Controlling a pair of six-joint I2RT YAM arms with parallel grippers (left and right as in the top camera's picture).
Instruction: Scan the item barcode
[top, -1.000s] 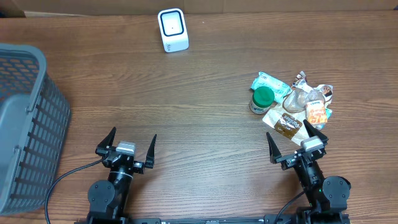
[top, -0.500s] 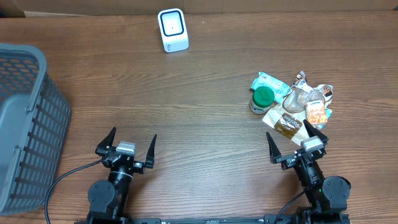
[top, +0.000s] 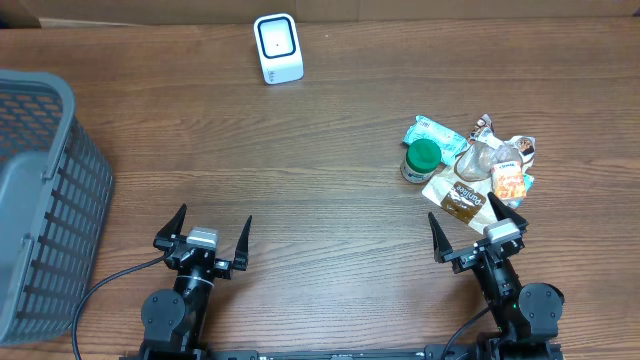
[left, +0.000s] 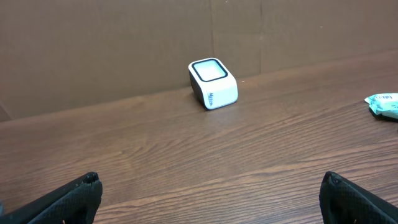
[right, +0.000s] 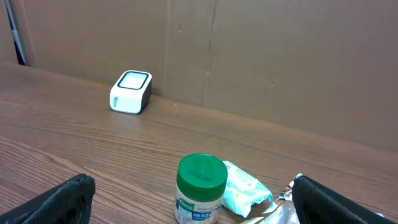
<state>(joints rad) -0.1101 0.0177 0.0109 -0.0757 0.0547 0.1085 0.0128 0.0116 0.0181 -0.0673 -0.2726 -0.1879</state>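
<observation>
noting left gripper (top: 215, 213) and right gripper (top: 460, 207) spread wide, both empty. risk: green-lidded jar (top: 422, 160) sits crowded against the packets (top: 497, 168), so a grab could drag neighbours or cover its barcode.

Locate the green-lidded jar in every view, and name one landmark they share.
Overhead: green-lidded jar right of centre, at the left edge of the snack pile.
Left wrist: not in view.
Right wrist: green-lidded jar bottom centre, upright.
Shared landmark: the white scanner, far back in all three.
</observation>
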